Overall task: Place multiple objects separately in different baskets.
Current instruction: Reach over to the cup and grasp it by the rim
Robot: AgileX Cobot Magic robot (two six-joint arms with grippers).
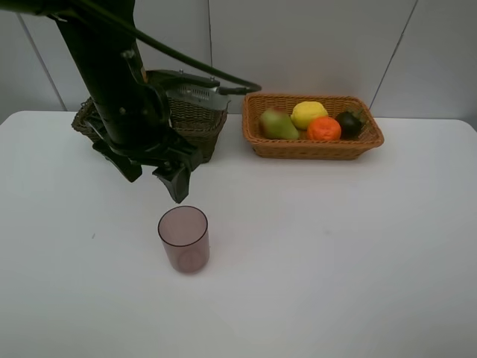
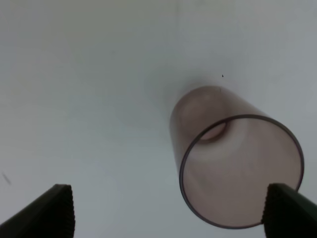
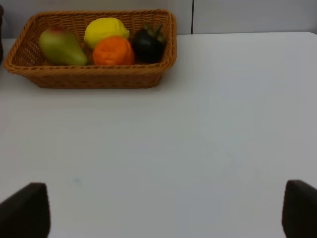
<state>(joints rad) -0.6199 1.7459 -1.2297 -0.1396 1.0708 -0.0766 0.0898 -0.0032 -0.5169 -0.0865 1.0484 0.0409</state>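
Observation:
A translucent pink cup [image 1: 183, 239] [image 2: 237, 168] stands upright on the white table. My left gripper [image 1: 153, 175] [image 2: 168, 213] hangs open just behind and above it, touching nothing. The light orange-tan basket [image 1: 313, 149] [image 3: 94, 77] holds a pear [image 1: 278, 124] [image 3: 60, 46], a lemon [image 1: 308, 114] [image 3: 106, 29], an orange [image 1: 324, 129] [image 3: 113, 51] and a dark mangosteen [image 1: 350, 121] [image 3: 148, 43]. The left arm partly hides the dark basket [image 1: 197, 119], and its contents do not show. My right gripper [image 3: 161, 210] is open over bare table, well short of the light basket.
Both baskets stand along the table's far edge, in front of a pale wall. The left arm's cable [image 1: 194, 63] arches over the dark basket. The right arm is out of the exterior high view.

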